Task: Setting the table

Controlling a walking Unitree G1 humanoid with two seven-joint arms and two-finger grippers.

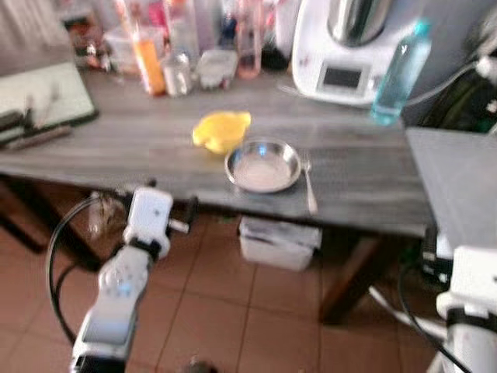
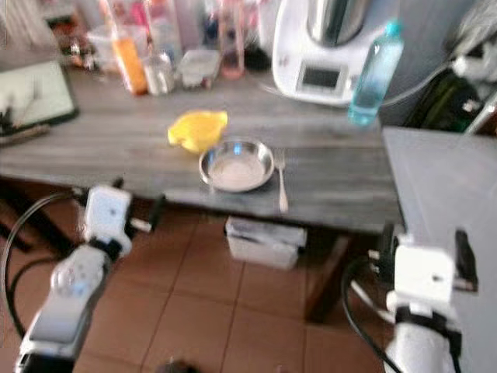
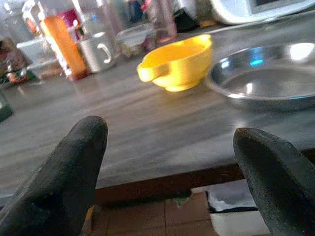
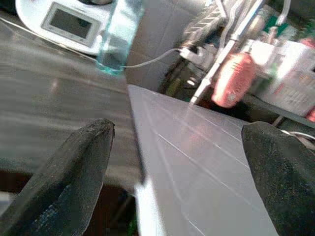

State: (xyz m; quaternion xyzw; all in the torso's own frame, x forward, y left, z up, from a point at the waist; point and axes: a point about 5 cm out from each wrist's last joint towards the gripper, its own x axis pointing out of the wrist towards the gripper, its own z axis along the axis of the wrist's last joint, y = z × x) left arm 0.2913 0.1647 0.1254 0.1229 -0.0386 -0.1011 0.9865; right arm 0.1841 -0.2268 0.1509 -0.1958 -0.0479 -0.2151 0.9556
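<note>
1. Looks like a step in setting the table: steel plate (image 1: 262, 165), fork (image 1: 308, 183) just beside it and yellow bowl (image 1: 221, 130) touching or nearly touching its far rim, all already laid near the front edge of the wooden surface (image 1: 140, 140).
2. Left gripper (image 3: 167, 162) held low before the surface edge, fingers spread wide, nothing between them; yellow bowl straight ahead and a little beyond, steel plate ahead and off to the gripper's right.
3. Right gripper (image 4: 177, 167) likewise released and empty, raised beside the grey top (image 2: 443, 194) at the right end of the surface; water bottle (image 4: 118, 37) and white kitchen machine (image 4: 69, 24) well ahead of it, to its left.
4. Both forearms angled upward and forward from below, wrists roughly level with the surface edge; blurred head views, so probably mid-stride.
5. Next move, at a guess: move back away from the table with both grippers empty; the left one is already higher than the front edge.
6. Cluttered jars and bottles (image 1: 155, 54) at the back, far beyond either gripper.
</note>
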